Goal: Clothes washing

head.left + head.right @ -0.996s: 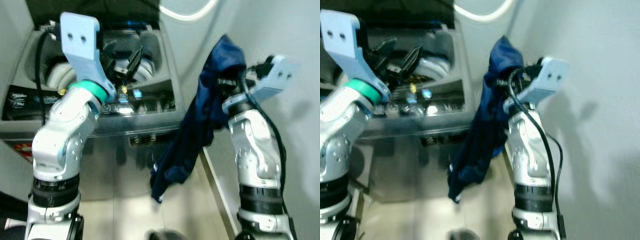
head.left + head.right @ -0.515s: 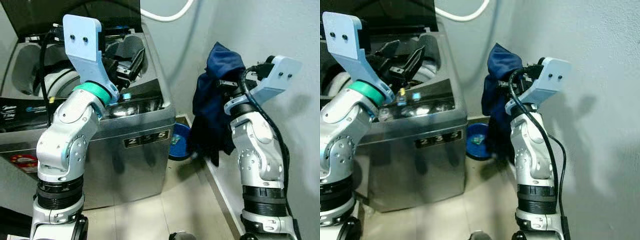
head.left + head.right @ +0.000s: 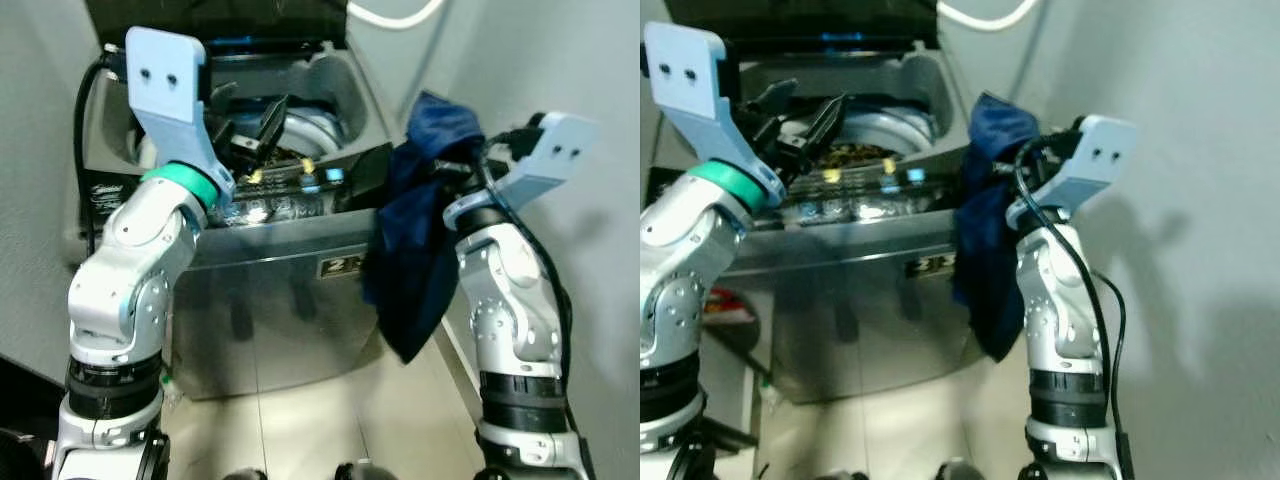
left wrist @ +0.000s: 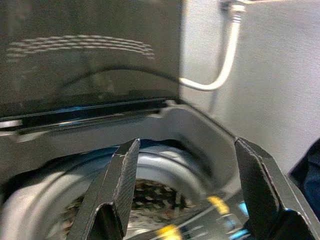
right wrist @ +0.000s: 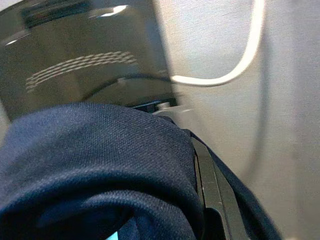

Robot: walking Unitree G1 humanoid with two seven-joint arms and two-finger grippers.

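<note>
Grey laundry corner with pale walls, tiled floor, a white hose [image 3: 392,17] curving across the wall up top. In the middle, a top-loading washer [image 3: 270,290] with lid [image 3: 215,18] raised and drum [image 3: 300,130] exposed, some patterned load lying low inside.

At left, left gripper [image 3: 248,132] raised over the drum mouth, fingers [image 4: 118,187] spread wide with nothing between them, just above the lit control strip. At right, right gripper [image 3: 452,172] lifted beside the washer's right edge, closed on a dark blue garment [image 3: 415,240], judging by how the cloth bunches over it and hangs; fingers themselves buried in fabric. Garment draped long and vertical, top bunch level with the washer rim, tail hanging down the machine's right side, clear of the floor.

Deciding relation: drum opening lying to the left of the held garment and slightly lower than its top, so right arm plainly the nearer one; probably a sideways carry over the rim, long tail likely to drag across the edge.

Compared with half a second ago, washer further right in view and seen from above, blue basin on the floor gone from sight, so mostly camera shift; garment now against the washer's corner rather than hanging apart from it.
</note>
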